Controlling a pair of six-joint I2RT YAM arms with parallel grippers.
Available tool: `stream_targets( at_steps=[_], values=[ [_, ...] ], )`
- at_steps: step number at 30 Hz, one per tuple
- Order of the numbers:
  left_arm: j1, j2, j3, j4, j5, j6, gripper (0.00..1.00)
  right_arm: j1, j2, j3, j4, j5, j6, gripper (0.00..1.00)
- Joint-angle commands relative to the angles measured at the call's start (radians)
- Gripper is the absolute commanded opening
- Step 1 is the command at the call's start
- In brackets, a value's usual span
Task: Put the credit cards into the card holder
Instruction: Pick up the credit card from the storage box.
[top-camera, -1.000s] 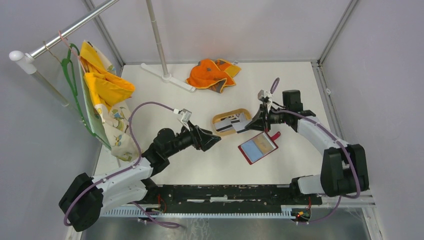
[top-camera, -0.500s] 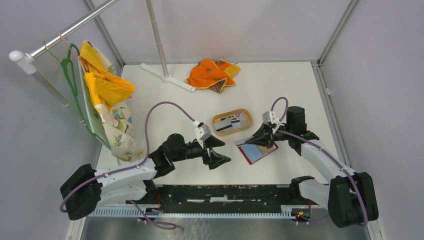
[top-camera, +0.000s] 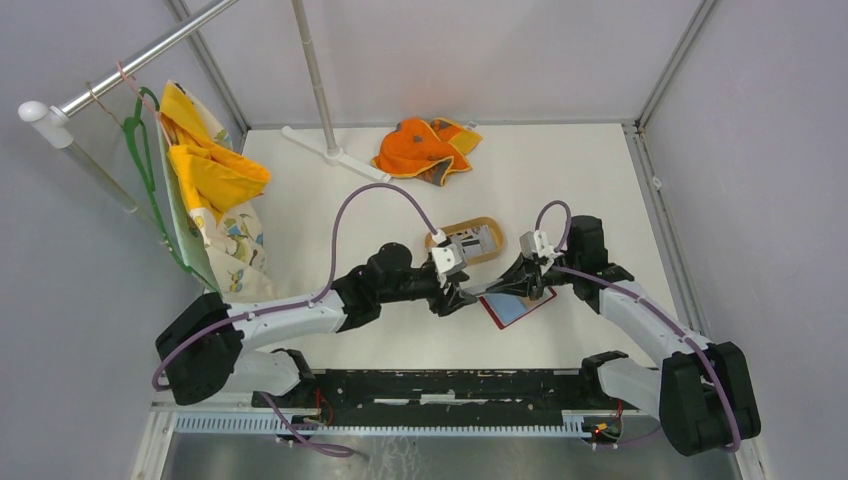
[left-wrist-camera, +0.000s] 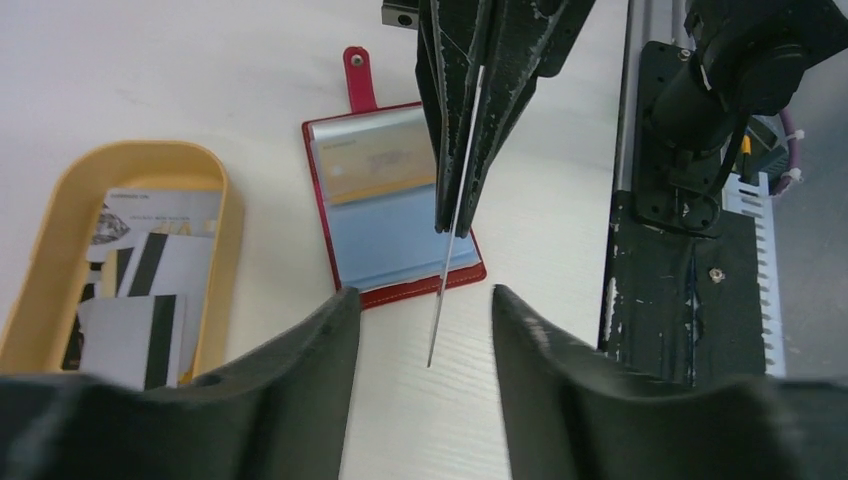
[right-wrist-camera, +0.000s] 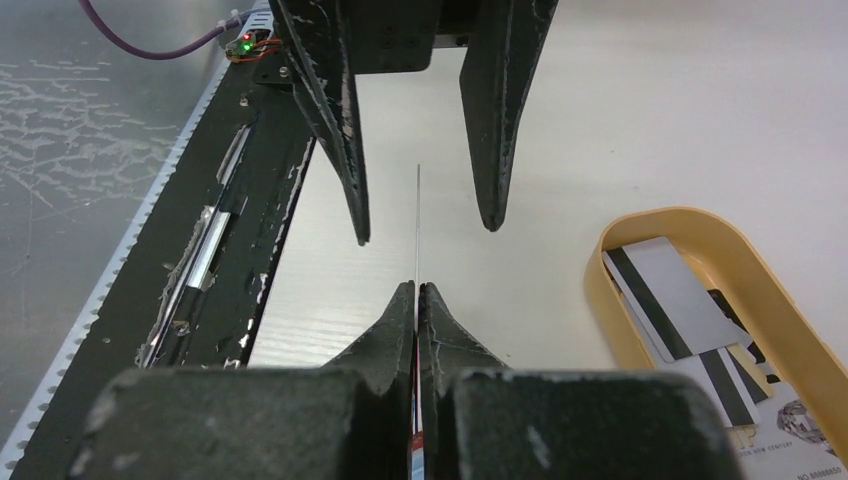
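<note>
The red card holder (top-camera: 514, 310) lies open on the table, pale blue inside, and shows in the left wrist view (left-wrist-camera: 395, 205). My right gripper (top-camera: 507, 284) is above its left edge, shut on a credit card (left-wrist-camera: 436, 320) held edge-on (right-wrist-camera: 417, 220). My left gripper (top-camera: 458, 296) is open, and its fingers (right-wrist-camera: 352, 150) stand either side of that card's free end without touching it. More grey and white striped cards (left-wrist-camera: 150, 275) lie in the tan oval tray (top-camera: 466, 222), also seen in the right wrist view (right-wrist-camera: 670, 290).
An orange cloth (top-camera: 425, 148) lies at the back. A white rack foot (top-camera: 335, 155) and hanging yellow clothes (top-camera: 210, 180) are at the back left. A black rail (top-camera: 450, 385) runs along the near edge, close to the card holder.
My right gripper carried a card away from the tray and over the card holder. My left arm swung right until its open fingers straddle the card.
</note>
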Motion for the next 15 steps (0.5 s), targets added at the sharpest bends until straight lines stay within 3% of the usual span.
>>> stream_targets(
  at_steps=[1,3,5,7,8,10,11,13,15],
  values=[
    [-0.002,0.057,0.091,-0.044,0.059,0.063,0.47,0.010,0.015,0.032,-0.071,0.013,-0.089,0.00],
    [-0.003,0.082,0.115,-0.071,0.074,0.063,0.23,0.015,0.024,0.045,-0.113,0.023,-0.118,0.00],
    [-0.003,0.095,0.134,-0.103,0.078,0.061,0.07,0.016,0.028,0.052,-0.129,0.027,-0.128,0.00],
    [-0.003,0.096,0.132,-0.114,0.071,0.053,0.02,0.016,0.025,0.054,-0.132,0.032,-0.128,0.03],
    [-0.003,0.091,0.126,-0.110,0.063,0.044,0.02,0.017,0.023,0.056,-0.136,0.037,-0.128,0.10],
    [-0.002,0.066,0.101,-0.080,0.043,0.021,0.02,0.016,0.018,0.059,-0.143,0.041,-0.126,0.34],
    [-0.002,0.048,0.081,-0.057,0.028,0.001,0.02,0.017,0.014,0.062,-0.146,0.049,-0.125,0.51],
    [-0.001,-0.001,0.030,0.010,0.005,-0.066,0.02,0.015,0.005,0.065,-0.150,0.070,-0.122,0.76],
    [-0.001,-0.058,-0.039,0.124,-0.032,-0.162,0.02,0.015,0.000,0.064,-0.145,0.079,-0.113,0.88]
  ],
)
